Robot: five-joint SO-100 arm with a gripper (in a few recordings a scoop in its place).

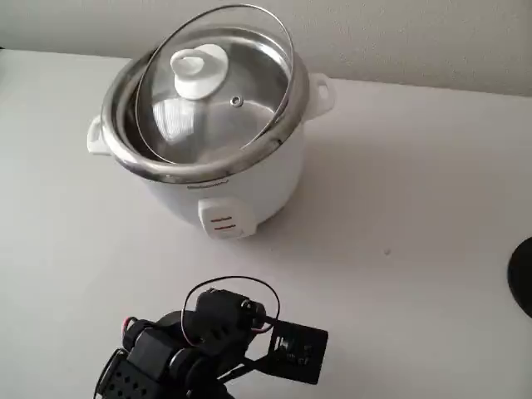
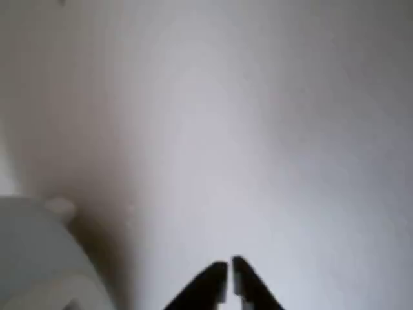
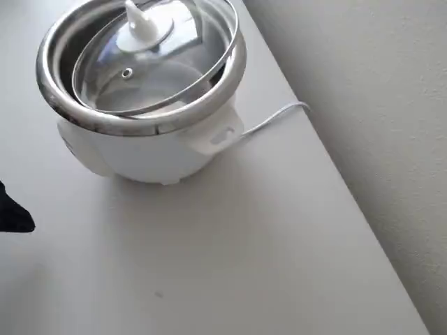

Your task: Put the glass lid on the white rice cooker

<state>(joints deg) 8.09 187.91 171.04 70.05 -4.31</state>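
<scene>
The white rice cooker (image 1: 249, 183) stands at the back left of the table, its switch panel facing the arm. The glass lid (image 1: 224, 108) with its white knob lies tilted in the steel pot: its left edge has dropped inside and its right edge rides up on the rim. The overhead view shows the same slant of the lid (image 3: 140, 70) in the cooker (image 3: 140, 157). In the wrist view my gripper (image 2: 230, 284) is shut with nothing in it, over bare table, with the cooker's side (image 2: 39, 258) at lower left. My black arm (image 1: 208, 341) sits folded at the table's front.
A white cable (image 3: 272, 118) runs from the cooker to the table's far edge by the wall. A dark round object (image 1: 524, 274) shows at the right edge. A black tip (image 3: 10, 213) pokes in at the overhead view's left edge.
</scene>
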